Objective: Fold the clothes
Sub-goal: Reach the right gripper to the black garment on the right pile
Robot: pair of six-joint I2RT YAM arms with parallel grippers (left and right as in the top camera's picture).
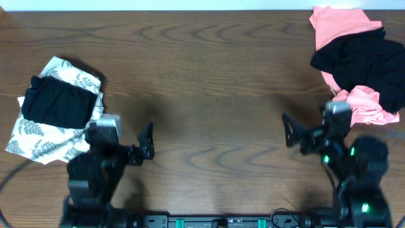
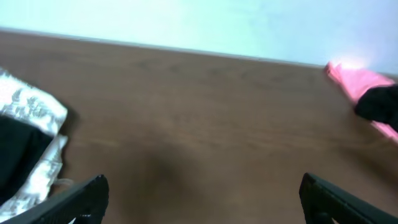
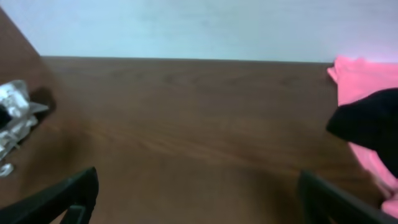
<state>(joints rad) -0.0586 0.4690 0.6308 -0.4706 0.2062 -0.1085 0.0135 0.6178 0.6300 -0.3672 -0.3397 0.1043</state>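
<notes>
Inspector: Which step was in hand?

Operator: No fold was under way. The left end effector (image 1: 149, 142) and the right end effector (image 1: 289, 132) were seen open and empty, held over the bare desk (image 1: 215, 82), well apart from both piles. It was judged that a fresh garment was due to be fetched.

Inspector: And the black shirt (image 1: 361, 60)?

Operator: It was heaped on the salmon-pink garment (image 1: 342, 25) at the far right corner. It was crumpled, so no collar, heading or clear long axis could be made out. A folded black piece (image 1: 57, 104) was laid on the leaf-print garment (image 1: 38, 142) at the left, its long axis roughly left to right.

Inspector: What was called for next?

Operator: A reach to the right heap, an edge pinched, and the shirt spread flat mid-desk.
</notes>
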